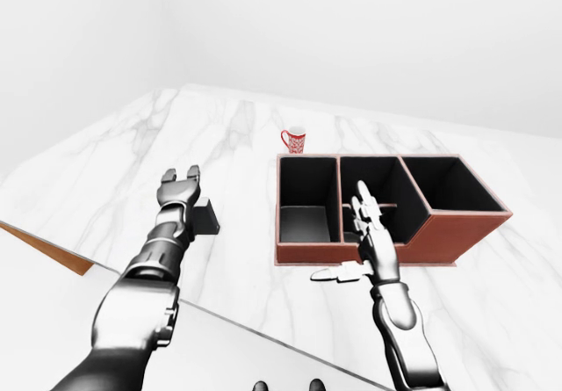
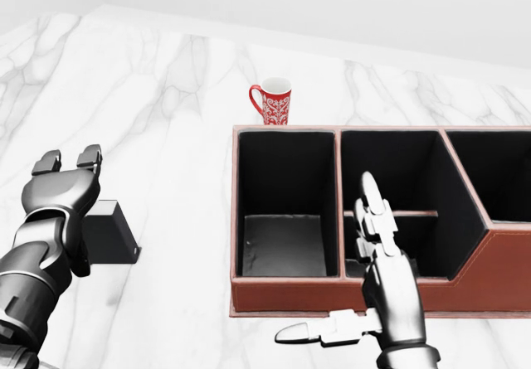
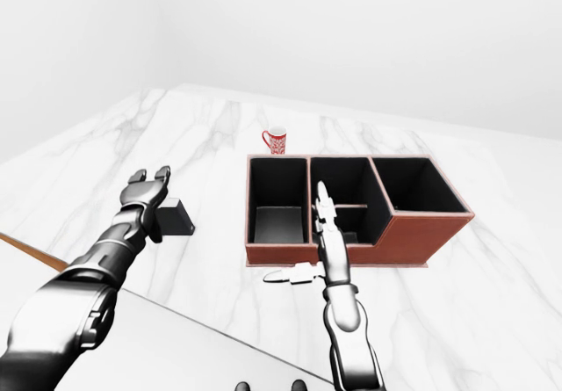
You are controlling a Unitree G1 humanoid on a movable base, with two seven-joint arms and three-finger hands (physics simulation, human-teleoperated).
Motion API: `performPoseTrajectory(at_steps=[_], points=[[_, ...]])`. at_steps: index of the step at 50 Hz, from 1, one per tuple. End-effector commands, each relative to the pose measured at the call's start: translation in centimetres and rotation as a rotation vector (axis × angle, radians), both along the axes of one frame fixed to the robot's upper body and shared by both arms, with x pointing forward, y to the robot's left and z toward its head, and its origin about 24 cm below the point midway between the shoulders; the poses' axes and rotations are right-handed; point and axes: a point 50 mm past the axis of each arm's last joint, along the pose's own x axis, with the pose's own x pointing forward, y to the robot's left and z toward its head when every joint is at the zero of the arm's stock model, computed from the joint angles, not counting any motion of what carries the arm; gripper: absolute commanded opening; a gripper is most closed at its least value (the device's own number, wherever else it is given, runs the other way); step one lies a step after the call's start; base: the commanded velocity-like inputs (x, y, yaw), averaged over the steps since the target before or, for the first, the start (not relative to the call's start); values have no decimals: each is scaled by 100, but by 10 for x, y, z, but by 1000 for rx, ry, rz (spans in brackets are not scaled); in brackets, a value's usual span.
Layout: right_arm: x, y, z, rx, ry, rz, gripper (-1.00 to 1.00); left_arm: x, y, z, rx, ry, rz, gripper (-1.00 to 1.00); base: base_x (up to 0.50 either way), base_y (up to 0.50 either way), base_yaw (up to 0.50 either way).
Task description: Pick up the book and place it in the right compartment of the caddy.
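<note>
Your left hand (image 2: 62, 188) hangs just left of the book (image 2: 108, 232), fingers spread, not gripping yet; positioned for a side grasp. The book stands upright on the marble counter (image 2: 166, 95), well left of the caddy (image 2: 286, 293). Mug (image 2: 271, 102) stands just beyond the caddy's far rim. Your right hand (image 2: 377, 290) rests open, thumb out, at the caddy's near wall, holding nothing; right compartment (image 1: 452, 184) is empty.

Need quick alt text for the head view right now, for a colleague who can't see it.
The left hand, fingers open, hovers just left of a dark book on the marble counter. The open right hand overlaps the brown caddy, with a red mug above it.
</note>
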Motion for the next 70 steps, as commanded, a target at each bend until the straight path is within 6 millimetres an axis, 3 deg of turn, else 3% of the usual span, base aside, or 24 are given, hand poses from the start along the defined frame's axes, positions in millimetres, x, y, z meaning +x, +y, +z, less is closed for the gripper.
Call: performPoseTrajectory(at_steps=[1,18,24,30,70], points=[[0,0,-6,-2,24,0,100,-6,2,-10,2,11,11,100,0,0,0],[-1,2,0,-4,0,7,100,-10,9,-13,5,-27,32,100,0,0,0],[0,1,-11,-5,46,3,100,-12,10,-16,4,-35,37,100,0,0,0],[-1,2,0,-3,1,7,100,-12,7,-18,16,-35,25,100,0,0,0],[-1,3,-1,-8,5,11,100,-24,1,-39,34,1,5,100,0,0,0]])
